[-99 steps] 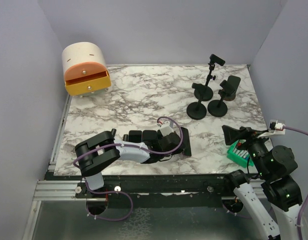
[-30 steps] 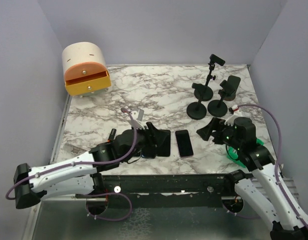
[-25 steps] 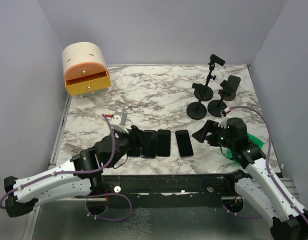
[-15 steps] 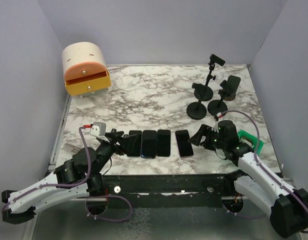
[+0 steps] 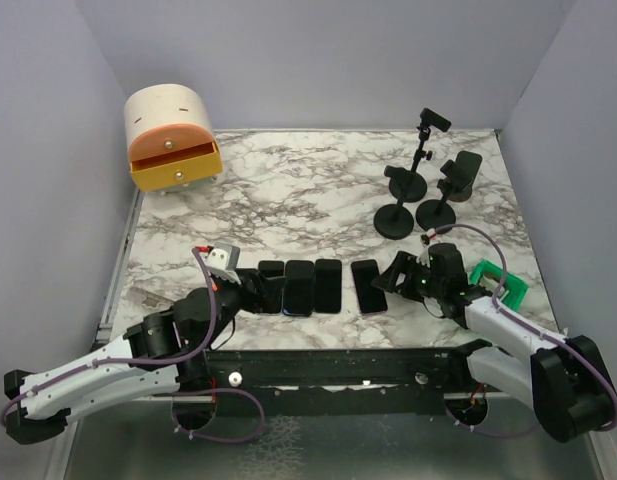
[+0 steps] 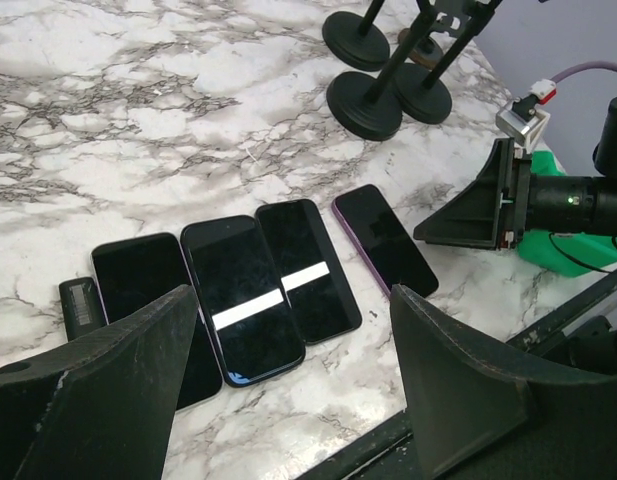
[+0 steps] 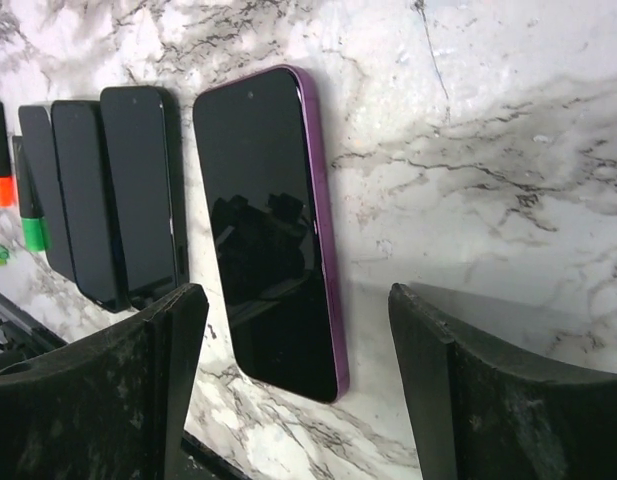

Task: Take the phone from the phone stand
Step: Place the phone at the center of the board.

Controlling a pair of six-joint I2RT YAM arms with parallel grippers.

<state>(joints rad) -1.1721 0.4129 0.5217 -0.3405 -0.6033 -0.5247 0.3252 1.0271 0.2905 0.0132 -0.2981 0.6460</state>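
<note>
Several dark phones lie flat in a row near the front of the marble table [image 5: 288, 200]; the rightmost is a purple-edged phone [image 5: 368, 286] [image 7: 268, 220] [image 6: 385, 240]. My right gripper [image 5: 396, 275] [image 7: 296, 292] is open and low, its fingers standing either side of that phone's near end without visible contact. My left gripper [image 5: 253, 286] [image 6: 293, 295] is open at the left end of the row, above the second phone [image 6: 243, 300], holding nothing. Three black phone stands [image 5: 399, 215] [image 6: 363, 100] stand at the back right, with no phone on them.
A beige domed box with an orange drawer [image 5: 171, 150] sits at the back left. A green rack [image 5: 498, 285] [image 6: 573, 250] lies beside the right arm. A small black block [image 6: 80, 303] lies left of the phones. The table's front edge runs just below the row.
The left gripper opened, drew back left off the phones, then edged toward them again. The right arm came down and left until its fingers bracketed the purple phone, its jaws narrowing slightly.
</note>
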